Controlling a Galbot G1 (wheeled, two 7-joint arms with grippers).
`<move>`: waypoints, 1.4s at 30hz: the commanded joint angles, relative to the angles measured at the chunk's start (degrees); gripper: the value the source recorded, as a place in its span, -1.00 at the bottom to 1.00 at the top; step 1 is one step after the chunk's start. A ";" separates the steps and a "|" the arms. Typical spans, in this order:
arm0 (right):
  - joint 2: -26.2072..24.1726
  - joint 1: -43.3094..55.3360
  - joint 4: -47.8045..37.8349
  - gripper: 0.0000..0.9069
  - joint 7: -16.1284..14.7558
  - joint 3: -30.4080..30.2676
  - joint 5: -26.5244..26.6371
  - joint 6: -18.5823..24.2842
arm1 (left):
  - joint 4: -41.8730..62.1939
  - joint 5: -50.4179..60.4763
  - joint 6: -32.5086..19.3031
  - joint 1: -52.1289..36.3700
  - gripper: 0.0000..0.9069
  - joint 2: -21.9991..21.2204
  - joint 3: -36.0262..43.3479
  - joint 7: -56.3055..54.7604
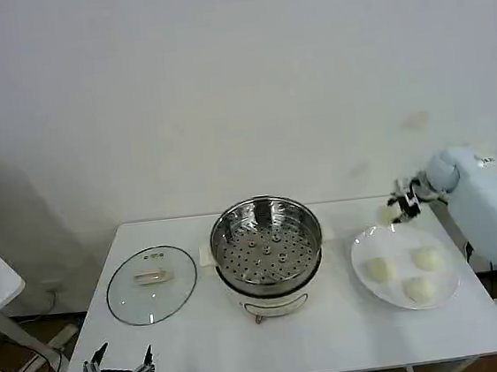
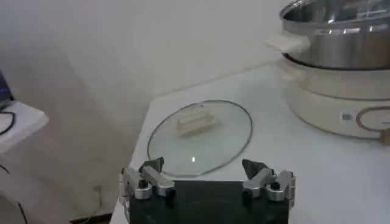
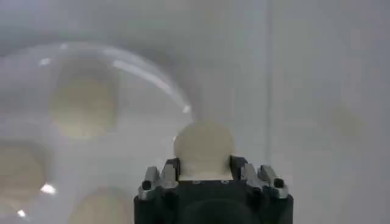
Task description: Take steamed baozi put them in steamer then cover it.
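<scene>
Head view. The steamer (image 1: 267, 244) stands at the middle of the desk (image 1: 202, 333), its perforated basket bare. The cover (image 1: 151, 284) lies flat to its left, bar handle up. On the right a white plate (image 1: 359, 250) carries three steamed baozi (image 1: 379, 269). The right pincer (image 1: 402, 204) is raised just beyond the plate's far rim with a fourth bun between its fingers. The left pincer (image 1: 118, 370) waits at the near left edge of the desk, fingers spread and holding nothing.

Left wrist view. The left pincer (image 2: 207, 178) is parted, short of the cover (image 2: 201, 137); the steamer (image 2: 341, 67) stands beyond. The glass lid is judged rigid, breakable and slick at the rim; the bar handle is the sound place to take it.

Right wrist view. The right pincer (image 3: 204, 170) is closed on the sides of one bun (image 3: 203, 148), above the plate (image 3: 152, 79). The bun is judged light, soft and easily dented; a gentle squeeze across its widest part should serve.
</scene>
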 commanded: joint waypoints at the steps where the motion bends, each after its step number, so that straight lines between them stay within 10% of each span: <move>1: 3.06 11.25 1.22 0.20 -4.63 -2.75 10.79 5.07 | -0.24 -0.02 0.06 -0.13 1.00 -0.13 -0.01 -0.06; 14: 10.47 19.42 5.85 0.22 -7.70 -19.41 14.61 21.80 | -0.85 0.20 0.05 0.60 1.00 -0.72 -0.26 -0.14; 21: 10.50 21.56 17.72 0.22 -5.16 -30.17 5.01 31.96 | -0.87 0.16 0.04 1.75 1.00 -0.90 -1.32 -0.32; 35: 16.60 20.87 20.57 0.22 0.54 -36.34 -13.80 37.62 | -0.64 0.98 0.07 2.12 1.00 -1.83 -0.86 -0.33; 42: 19.84 18.40 18.52 0.22 0.77 -35.99 -13.89 36.42 | -0.50 0.96 0.06 2.28 1.00 -2.25 -1.20 -0.49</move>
